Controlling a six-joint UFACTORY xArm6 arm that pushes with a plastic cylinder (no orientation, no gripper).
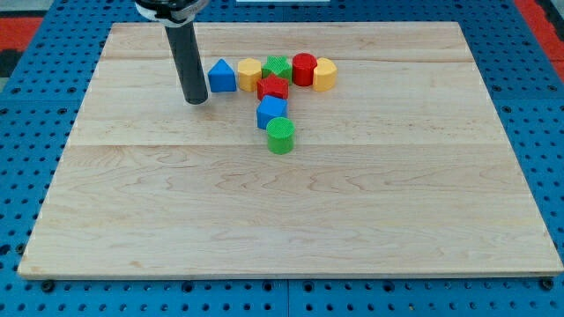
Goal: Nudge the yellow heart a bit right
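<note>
The yellow heart (324, 75) lies at the right end of a row of blocks near the view's top. To its left, touching or nearly so, is a red cylinder (304, 68), then a green star (278, 67), a yellow hexagon (249, 74) and a blue triangle (221, 77). My tip (196, 100) rests on the board just left of the blue triangle, far left of the yellow heart, with the whole row between them.
A red star (272, 88), a blue cube (271, 112) and a green cylinder (281, 136) run down from the row's middle. The wooden board (282, 220) sits on a blue perforated surface (18, 132).
</note>
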